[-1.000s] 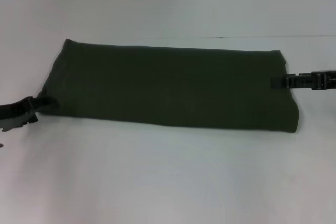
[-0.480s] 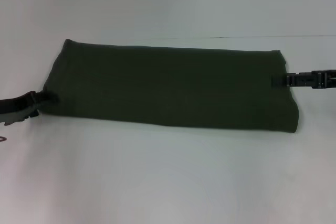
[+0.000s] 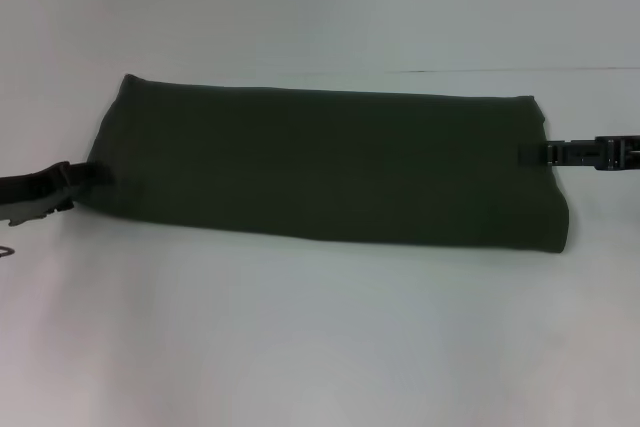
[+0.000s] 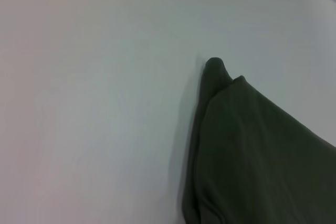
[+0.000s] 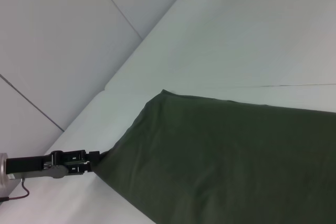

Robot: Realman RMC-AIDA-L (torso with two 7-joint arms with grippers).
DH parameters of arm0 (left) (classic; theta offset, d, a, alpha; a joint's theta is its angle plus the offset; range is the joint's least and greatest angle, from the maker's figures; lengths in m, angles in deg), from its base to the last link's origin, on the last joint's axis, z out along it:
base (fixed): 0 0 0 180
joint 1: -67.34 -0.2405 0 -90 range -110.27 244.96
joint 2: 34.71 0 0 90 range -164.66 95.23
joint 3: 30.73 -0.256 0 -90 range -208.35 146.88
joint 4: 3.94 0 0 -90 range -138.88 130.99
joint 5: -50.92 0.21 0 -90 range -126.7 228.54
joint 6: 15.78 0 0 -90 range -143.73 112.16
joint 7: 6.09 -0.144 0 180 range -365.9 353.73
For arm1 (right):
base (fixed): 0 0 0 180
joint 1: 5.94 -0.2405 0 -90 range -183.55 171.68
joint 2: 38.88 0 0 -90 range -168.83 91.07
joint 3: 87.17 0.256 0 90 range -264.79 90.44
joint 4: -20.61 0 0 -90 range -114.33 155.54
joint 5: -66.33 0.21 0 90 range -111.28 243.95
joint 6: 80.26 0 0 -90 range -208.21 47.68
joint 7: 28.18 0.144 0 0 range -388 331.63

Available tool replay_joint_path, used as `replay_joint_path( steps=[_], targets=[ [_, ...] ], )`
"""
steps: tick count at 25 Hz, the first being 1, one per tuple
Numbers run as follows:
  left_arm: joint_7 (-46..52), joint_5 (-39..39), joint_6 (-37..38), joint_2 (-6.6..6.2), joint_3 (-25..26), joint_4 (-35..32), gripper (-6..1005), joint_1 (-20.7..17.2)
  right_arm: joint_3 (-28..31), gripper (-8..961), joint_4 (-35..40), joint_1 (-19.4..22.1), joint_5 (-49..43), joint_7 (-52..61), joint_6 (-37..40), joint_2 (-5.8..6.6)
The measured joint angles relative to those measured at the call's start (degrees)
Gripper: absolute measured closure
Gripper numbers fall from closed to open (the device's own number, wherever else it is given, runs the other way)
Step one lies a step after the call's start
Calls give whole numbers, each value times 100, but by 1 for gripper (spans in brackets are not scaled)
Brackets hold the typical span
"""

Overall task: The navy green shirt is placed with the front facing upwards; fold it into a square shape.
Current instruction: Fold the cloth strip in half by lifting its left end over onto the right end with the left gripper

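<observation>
Folded navy green shirt (image 3: 330,167) spans frame centre; left gripper (image 3: 92,175) pinches its left edge, right gripper (image 3: 532,154) pinches right edge.

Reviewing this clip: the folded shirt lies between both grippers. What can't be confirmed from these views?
- navy green shirt: chest lettering and collar show in no view, hidden by the folds.
- left gripper: head view shows it at the shirt's left end; dark tips merge with cloth, so the grasp is unclear. Absent from its own wrist view.
- right gripper: at the right end, equally unclear.
</observation>
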Motion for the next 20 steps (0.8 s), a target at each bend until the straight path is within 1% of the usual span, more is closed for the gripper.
replay_joint_path(
  steps=[13, 20],
  targets=[
    [-69, 0, -31, 0, -5, 13, 215, 0, 4, 232, 0, -7, 4, 0, -43, -10],
    [-240, 0, -134, 12, -109, -18, 418, 0, 13, 238, 0, -18, 4, 0, -44, -8]
  ],
)
